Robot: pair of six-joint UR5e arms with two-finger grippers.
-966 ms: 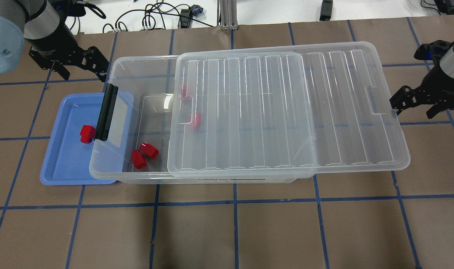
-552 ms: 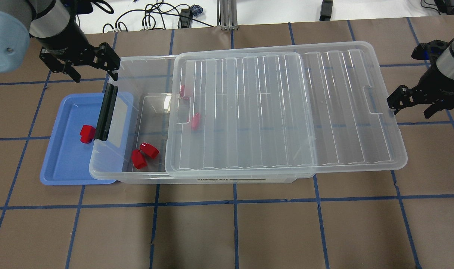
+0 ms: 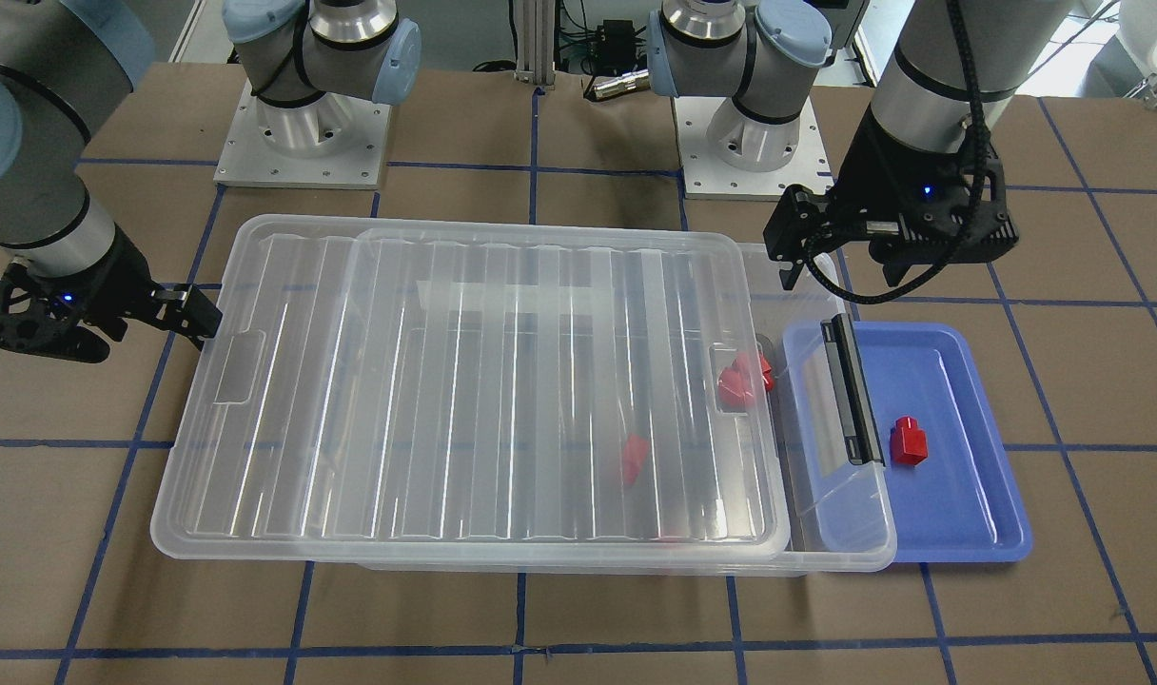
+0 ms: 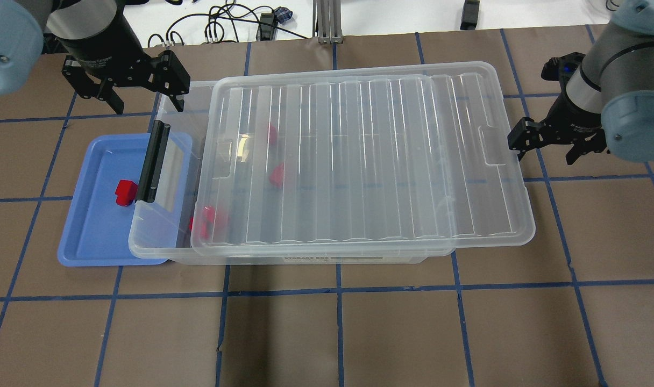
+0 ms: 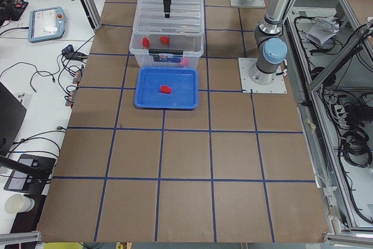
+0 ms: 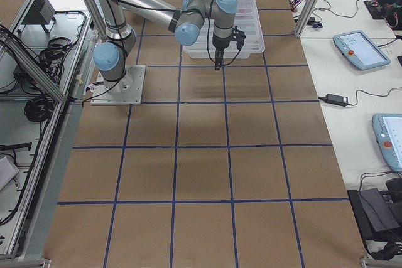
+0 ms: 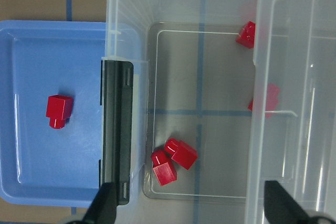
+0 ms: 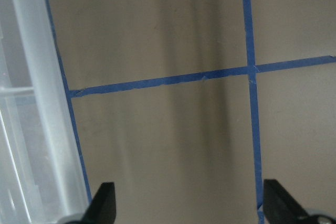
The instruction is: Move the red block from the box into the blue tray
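One red block (image 4: 126,192) lies in the blue tray (image 4: 90,236), also in the front view (image 3: 907,442) and the left wrist view (image 7: 58,109). The clear box (image 4: 305,259) overlaps the tray's right side, its black latch (image 4: 154,161) over the tray. Its ribbed lid (image 4: 359,161) covers most of the box. Several more red blocks (image 7: 173,160) lie inside the box. My left gripper (image 4: 148,107) is open and empty, above the box's far left corner. My right gripper (image 4: 545,153) is open and empty, one finger at the lid's right edge.
The table is brown paper with blue tape lines (image 4: 338,290). Cables (image 4: 225,27) lie beyond the far edge. The robot bases (image 3: 303,133) stand behind the box in the front view.
The lid has slid left, leaving only a narrow open strip, but does not cover the two front blocks. My right gripper moved left with it. My left gripper moved right toward the box's far corner.
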